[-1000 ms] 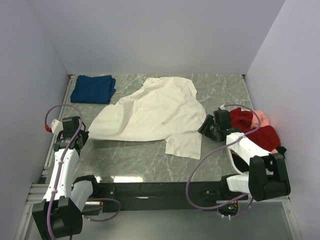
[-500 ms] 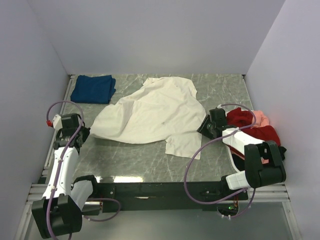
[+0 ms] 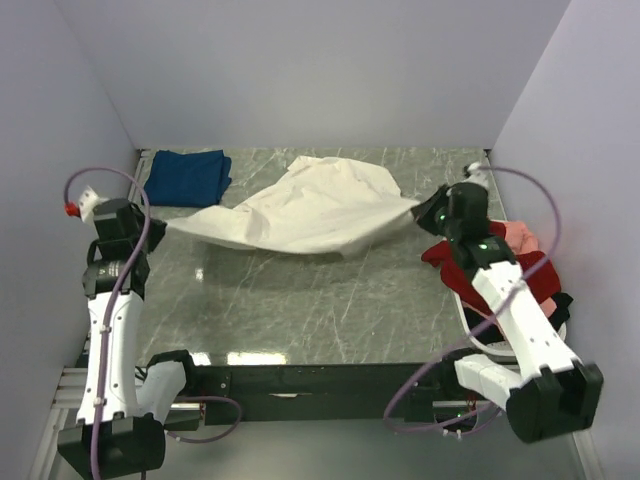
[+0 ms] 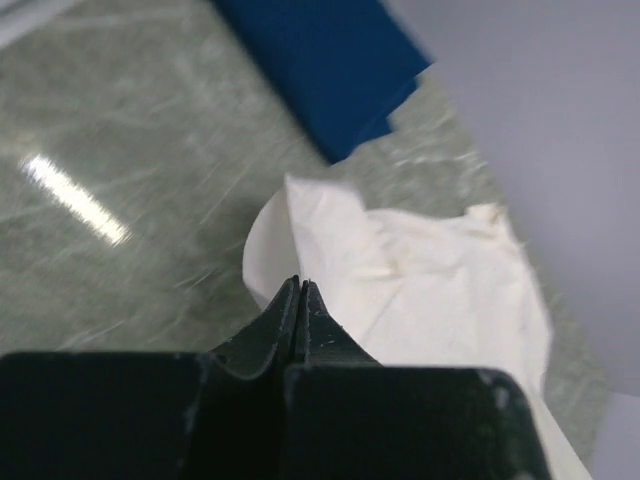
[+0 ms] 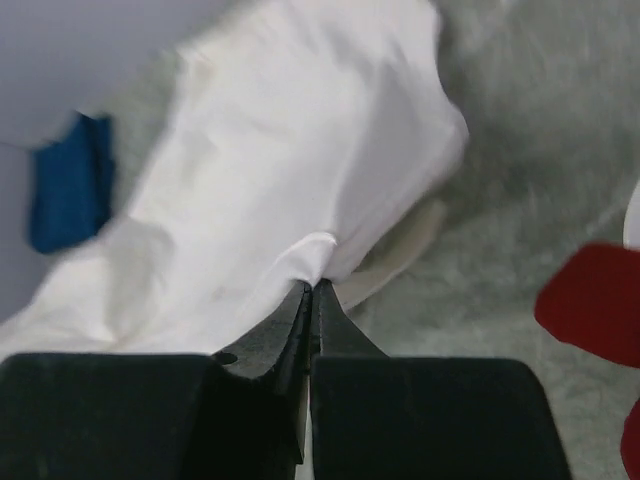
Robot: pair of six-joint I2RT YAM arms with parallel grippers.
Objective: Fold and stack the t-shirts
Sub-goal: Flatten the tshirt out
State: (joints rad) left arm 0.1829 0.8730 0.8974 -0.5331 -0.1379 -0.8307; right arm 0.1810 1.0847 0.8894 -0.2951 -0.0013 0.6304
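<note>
We can read no text, label, brand, number or sign in any view: none on the cream-white t-shirt [image 3: 310, 212], the dark blue t-shirt [image 3: 187, 177], the red t-shirt [image 3: 448, 265] or the table [image 3: 300, 300].

The plain cream-white t-shirt [image 3: 310, 210] is contrasting with the grey-green marbled table [image 3: 300, 310]; a dark blue t-shirt [image 3: 187, 177] is showing at its far-left corner.
</note>
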